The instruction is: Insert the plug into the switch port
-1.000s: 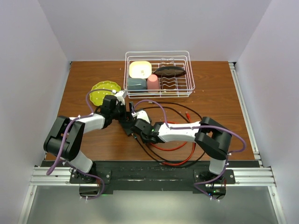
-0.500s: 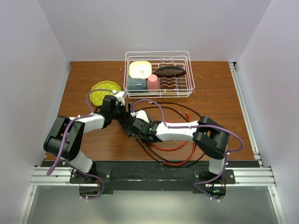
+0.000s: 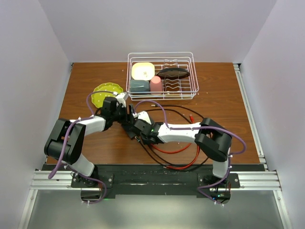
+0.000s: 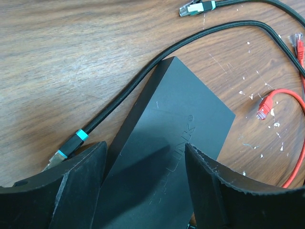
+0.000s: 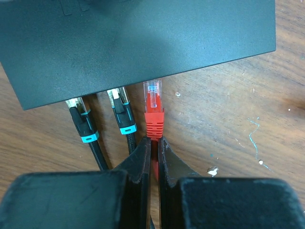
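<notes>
Two claws. Your right claw [image 5: 153, 143] is clamped on the red plug [image 5: 153, 107], just ahead of its tips, nose at the switch [image 5: 138, 43] edge beside two black plugs [image 5: 121, 114]. Your left claw [image 4: 145, 157] stands open, the switch between its fingers.

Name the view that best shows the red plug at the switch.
Right wrist: the red plug shows whole, clear tip at the switch's port edge, cable pinched by the right gripper. Top external hides it under the arms; left wrist shows the switch's top, not this plug.
</notes>
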Controlling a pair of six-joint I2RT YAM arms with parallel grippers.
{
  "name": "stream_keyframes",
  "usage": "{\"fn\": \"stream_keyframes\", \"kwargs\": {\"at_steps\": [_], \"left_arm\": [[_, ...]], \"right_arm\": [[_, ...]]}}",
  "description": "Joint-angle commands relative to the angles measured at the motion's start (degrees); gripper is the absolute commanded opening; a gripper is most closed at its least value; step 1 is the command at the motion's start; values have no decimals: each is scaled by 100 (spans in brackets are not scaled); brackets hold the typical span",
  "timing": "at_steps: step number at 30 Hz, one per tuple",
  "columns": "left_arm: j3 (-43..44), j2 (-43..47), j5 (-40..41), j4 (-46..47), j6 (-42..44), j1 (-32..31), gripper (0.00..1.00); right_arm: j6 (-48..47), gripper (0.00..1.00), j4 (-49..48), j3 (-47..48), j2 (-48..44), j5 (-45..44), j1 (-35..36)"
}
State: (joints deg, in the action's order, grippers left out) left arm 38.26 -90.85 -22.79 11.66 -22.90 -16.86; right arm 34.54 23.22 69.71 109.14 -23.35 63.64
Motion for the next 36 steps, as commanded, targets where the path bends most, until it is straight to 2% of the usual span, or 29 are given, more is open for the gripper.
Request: {"fn": "stream_keyframes", "kwargs": {"at_steps": [1,5,18,36], "left_arm": [[6,94,-261,240,66,34,70],[15,129,-218,214,75,43,70],[-12,287,55,161,48,78,80],[-73,340,-15,231,48,113,80]], "right_arm": [[52,0,156,-10,353,68,-106],[88,0,270,-10,310,68,-158],[-9,0,569,-186,239,182,-229],[-53,0,526,-239,283,428,-466]]}}
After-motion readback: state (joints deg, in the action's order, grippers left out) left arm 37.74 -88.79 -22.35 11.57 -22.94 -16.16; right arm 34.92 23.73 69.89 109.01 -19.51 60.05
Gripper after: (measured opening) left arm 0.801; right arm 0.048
